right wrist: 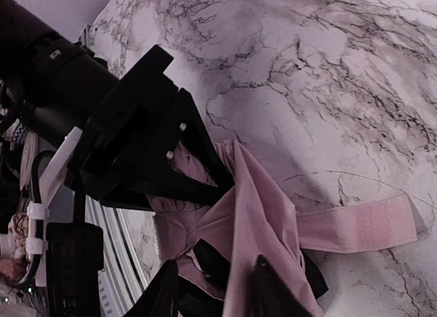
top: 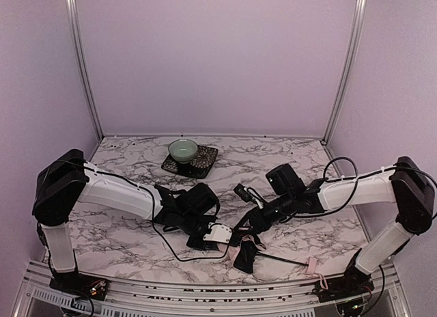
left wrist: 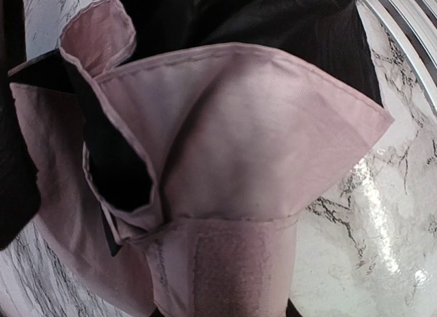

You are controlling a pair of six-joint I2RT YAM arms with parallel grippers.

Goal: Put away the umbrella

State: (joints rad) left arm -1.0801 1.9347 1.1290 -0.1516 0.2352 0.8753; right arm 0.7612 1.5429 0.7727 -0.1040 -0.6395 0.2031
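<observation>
L gripper (right wrist: 222, 188) pinching umbrella (right wrist: 263, 214) fabric, R gripper (right wrist: 215, 290) fingers astride it

Colours from my side: umbrella (top: 242, 255) is pale pink outside, with black lining showing in the folds and pink stitched hems. Its strap (right wrist: 362, 225) is the same pink, with a slightly darker fuzzy patch near the end. Tabletop (top: 123, 235) is white marble print with grey-black veining. Near the far edge, the bowl (top: 183, 150) is pale green, on a black mat (top: 205, 163) with a light pattern. My left arm (top: 116, 190) and right arm (top: 362, 187) have white shells and black joints. Cable (top: 171, 252) is black. Walls (top: 218, 57) are flat lilac, frame posts (top: 82, 64) silver.
</observation>
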